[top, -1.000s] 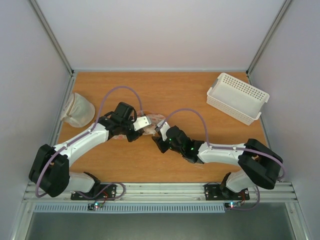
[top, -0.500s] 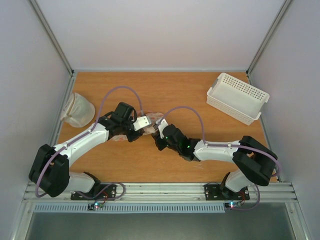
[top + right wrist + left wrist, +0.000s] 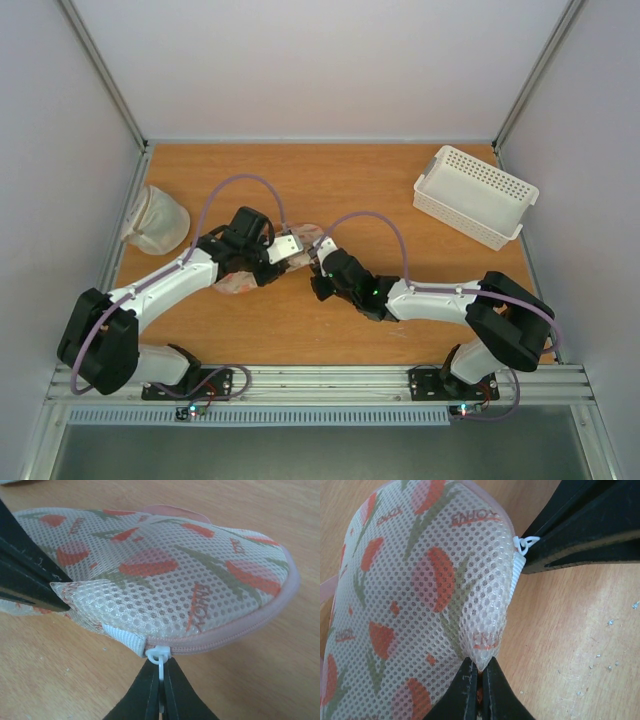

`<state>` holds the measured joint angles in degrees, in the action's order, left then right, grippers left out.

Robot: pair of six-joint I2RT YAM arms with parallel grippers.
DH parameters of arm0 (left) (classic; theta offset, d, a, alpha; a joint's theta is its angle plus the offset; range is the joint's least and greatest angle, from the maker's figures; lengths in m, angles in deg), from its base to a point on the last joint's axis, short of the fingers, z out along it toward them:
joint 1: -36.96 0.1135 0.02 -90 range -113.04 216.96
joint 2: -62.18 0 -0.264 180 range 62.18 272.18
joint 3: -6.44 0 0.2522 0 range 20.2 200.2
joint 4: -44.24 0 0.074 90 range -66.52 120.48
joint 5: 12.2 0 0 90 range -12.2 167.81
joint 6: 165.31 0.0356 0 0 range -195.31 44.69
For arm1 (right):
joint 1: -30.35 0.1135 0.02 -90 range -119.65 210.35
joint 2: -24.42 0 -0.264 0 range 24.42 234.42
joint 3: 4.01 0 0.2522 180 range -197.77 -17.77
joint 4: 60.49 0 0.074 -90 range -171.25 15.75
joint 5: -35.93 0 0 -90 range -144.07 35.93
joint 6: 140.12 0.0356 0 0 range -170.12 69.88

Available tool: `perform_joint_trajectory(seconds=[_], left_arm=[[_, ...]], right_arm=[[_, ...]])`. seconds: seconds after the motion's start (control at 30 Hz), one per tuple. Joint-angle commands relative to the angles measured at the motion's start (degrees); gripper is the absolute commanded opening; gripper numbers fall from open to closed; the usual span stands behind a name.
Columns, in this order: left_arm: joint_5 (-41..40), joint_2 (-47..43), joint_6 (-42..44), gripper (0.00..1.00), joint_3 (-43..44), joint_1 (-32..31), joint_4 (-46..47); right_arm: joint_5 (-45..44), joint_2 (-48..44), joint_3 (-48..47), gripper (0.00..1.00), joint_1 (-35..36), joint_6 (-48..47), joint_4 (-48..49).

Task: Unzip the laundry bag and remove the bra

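Cream mesh with red tulip prints and a pink zipper edge, the bag is held up over the middle of the wooden table, with bare board on every side. The left gripper is nipped tight on a fold of mesh at the bag's end. The right gripper pinches the white pull, and the visible zipper stretch is closed. Basket and sack sit well apart at the edges. The bag's contents cannot be made out.
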<state>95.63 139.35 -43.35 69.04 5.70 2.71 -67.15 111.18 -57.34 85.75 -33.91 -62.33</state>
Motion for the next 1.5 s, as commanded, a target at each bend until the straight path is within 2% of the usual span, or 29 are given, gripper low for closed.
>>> perform_joint_trajectory(seconds=[0.0, 0.2, 0.4, 0.57, 0.67, 0.9, 1.03, 1.07, 1.13, 1.17, 1.2, 1.3, 1.33, 1.4, 1.47], left_arm=[[0.7, -1.7, 1.8, 0.01, -1.5, -0.3, 1.2], [-0.9, -2.7, 8.6, 0.01, -3.9, -0.3, 2.4], [0.3, -3.5, 16.2, 0.01, -5.8, -0.3, 2.1], [-0.5, -3.8, 24.6, 0.01, -6.7, -0.3, 1.0], [-0.3, -3.7, 27.6, 0.01, -6.8, -0.3, 0.9], [2.3, -3.4, 32.6, 0.0, -4.5, -0.7, -1.3], [0.1, -2.6, 35.0, 0.01, -5.9, -0.7, 2.4], [-0.7, -2.3, 34.0, 0.09, -6.3, -0.7, 3.7], [-0.7, -2.5, 30.9, 0.55, -6.0, -0.7, 3.5], [0.2, -2.9, 29.1, 0.7, -4.8, -0.8, 1.7], [1.1, -3.3, 27.1, 0.77, -3.3, -0.9, -0.6], [4.7, -4.9, 16.4, 0.8, 1.3, -1.1, -9.1], [6.0, -5.3, 15.3, 0.83, 1.9, -1.1, -14.1], [6.9, -6.2, 17.4, 0.9, 2.5, -1.1, -22.5], [6.6, -7.5, 25.1, 0.9, 2.5, -1.1, -31.1]], right_arm=[[-1.6, -0.5, -1.5, 0.01, 0.1, -0.2, -0.1], [4.4, -0.8, -1.1, 0.01, -3.7, -2.5, -2.5], [18.6, 1.7, -3.2, 0.01, -8.4, -7.8, -7.2], [23.7, 2.8, -4.0, 0.01, -12.8, -9.0, -9.9], [25.2, 2.8, -3.5, 0.01, -16.4, -8.4, -9.2], [23.0, 5.0, -6.0, 0.01, -16.5, -11.5, -11.4], [26.3, 4.1, -6.1, 0.01, -16.3, -11.5, -11.1], [27.2, 3.8, -5.8, 0.01, -16.1, -11.2, -10.7], [27.6, 3.4, -5.2, 0.01, -15.9, -10.3, -10.3], [27.5, 3.4, -5.0, 0.01, -15.9, -10.2, -10.2], [27.3, 3.5, -4.8, 0.01, -15.9, -10.0, -10.2], [27.2, 3.7, -4.6, 0.01, -15.9, -9.7, -10.2], [27.3, 3.8, -4.7, 0.01, -16.0, -9.6, -10.2], [27.6, 3.9, -4.9, 0.01, -15.9, -9.5, -10.2], [27.3, 3.8, -4.9, 0.01, -15.9, -9.4, -10.1]])
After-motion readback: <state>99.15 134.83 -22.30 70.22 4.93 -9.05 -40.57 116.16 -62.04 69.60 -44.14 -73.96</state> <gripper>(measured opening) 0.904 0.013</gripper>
